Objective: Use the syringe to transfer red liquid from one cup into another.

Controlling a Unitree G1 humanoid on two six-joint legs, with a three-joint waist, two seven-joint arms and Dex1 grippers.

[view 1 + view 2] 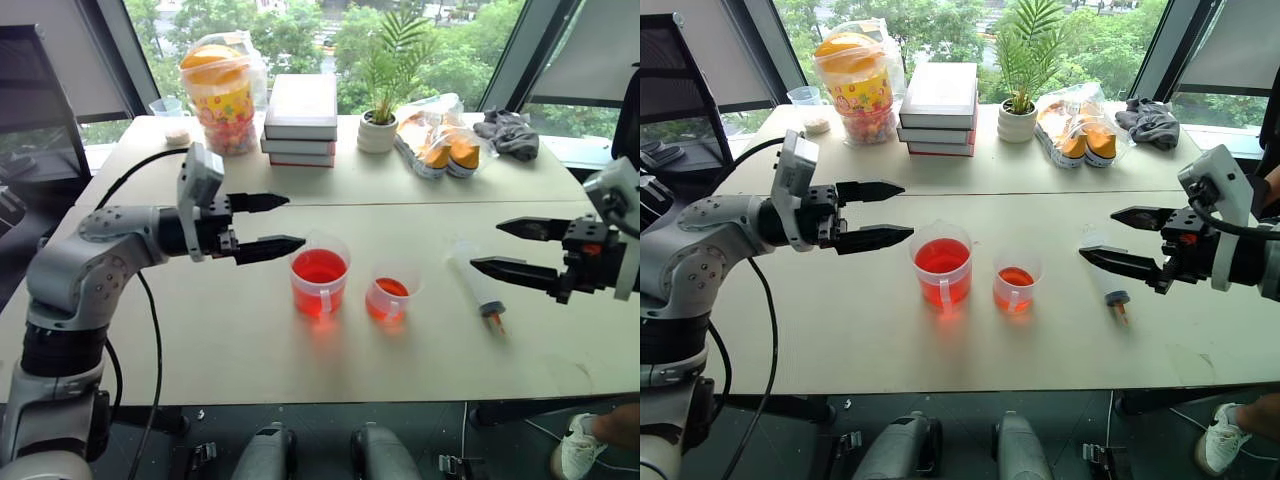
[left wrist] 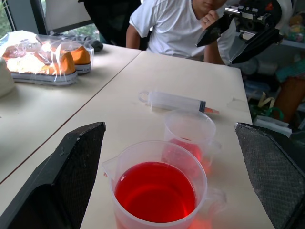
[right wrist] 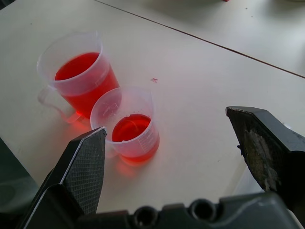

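While both arms hover above the surface (image 1: 200, 350), the syringe (image 1: 478, 283) lies flat and untouched, just under the right gripper (image 1: 508, 247) — presumably staged there for pickup. Both sets of jaws are released, spread wide and grasping nothing. The left gripper (image 1: 275, 222) points at the larger cup (image 1: 319, 276), which holds red liquid (image 1: 319, 268); the smaller cup (image 1: 389, 292) stands just beside it, between it and the syringe, part-filled. Farther back stand books (image 1: 302, 120), a potted plant (image 1: 380, 125) and a snack jar (image 1: 222, 92), before windows. A seated person (image 2: 176, 28) watches.
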